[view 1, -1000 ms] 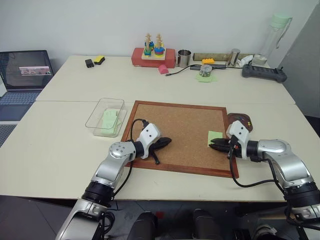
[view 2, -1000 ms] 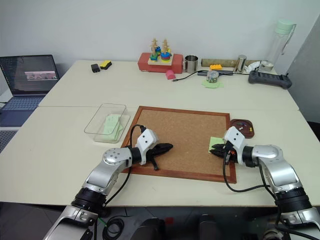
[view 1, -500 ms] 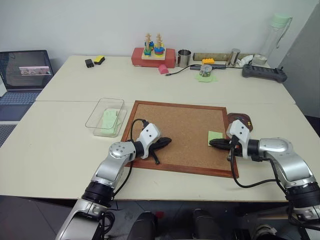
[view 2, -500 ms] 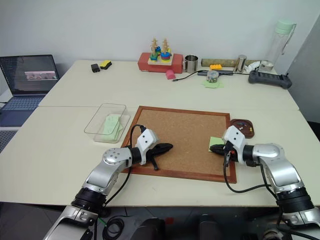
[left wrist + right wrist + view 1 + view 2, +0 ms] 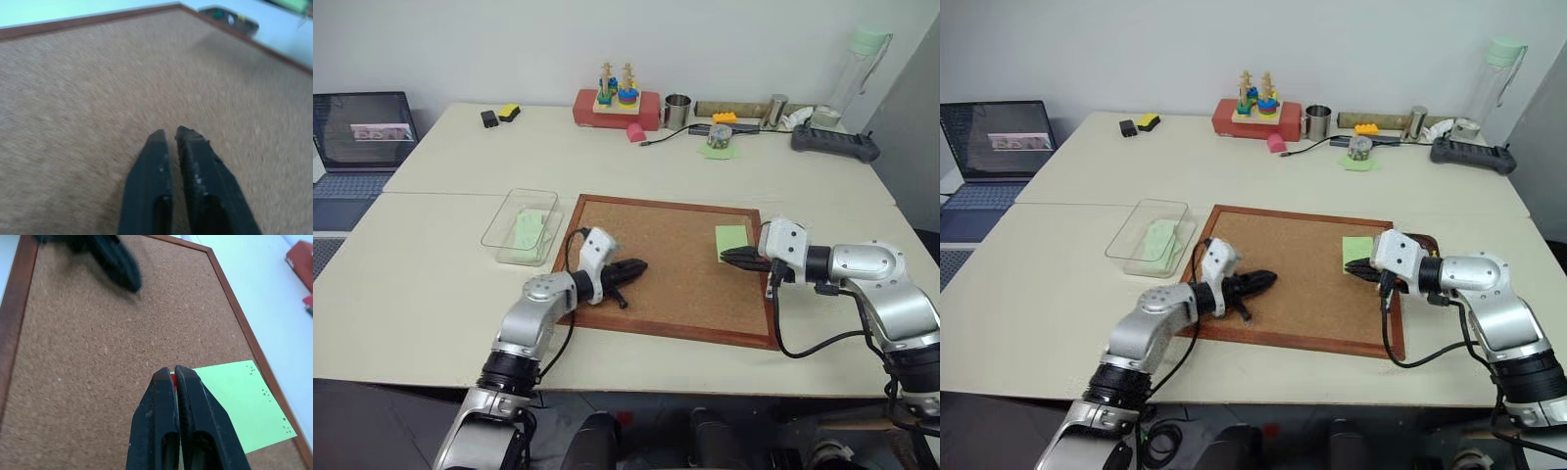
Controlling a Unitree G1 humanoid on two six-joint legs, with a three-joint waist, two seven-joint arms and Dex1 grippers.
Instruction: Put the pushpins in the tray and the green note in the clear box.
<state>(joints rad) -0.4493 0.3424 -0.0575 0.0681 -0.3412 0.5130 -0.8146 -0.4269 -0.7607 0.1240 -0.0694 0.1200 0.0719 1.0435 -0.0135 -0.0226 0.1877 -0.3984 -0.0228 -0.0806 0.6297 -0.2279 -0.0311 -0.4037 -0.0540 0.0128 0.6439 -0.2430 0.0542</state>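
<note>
The green note (image 5: 731, 239) is lifted off the corkboard (image 5: 656, 235) near its right edge. My right gripper (image 5: 172, 372) holds the note by its near edge. It is shut on a red pushpin (image 5: 172, 381), of which a sliver shows between the tips. The dark tray (image 5: 249, 25) sits off the board's far right corner with a yellow pushpin (image 5: 240, 18) in it. My left gripper (image 5: 171, 132) hangs low over the board's left part, fingers parted by a crack, nothing between them. The clear box (image 5: 499, 235) stands left of the board.
A paler green sheet (image 5: 527, 230) lies inside the clear box. Along the back of the table are a red block with stacking toys (image 5: 615, 103), a metal cup (image 5: 675, 111), a tall bottle (image 5: 857, 64) and a power strip (image 5: 832, 143). A laptop (image 5: 362, 127) sits far left.
The camera view shifted. My right gripper rose with the note and rolled, now shut; more of the note now shows. My left gripper lifted a little over the board.
</note>
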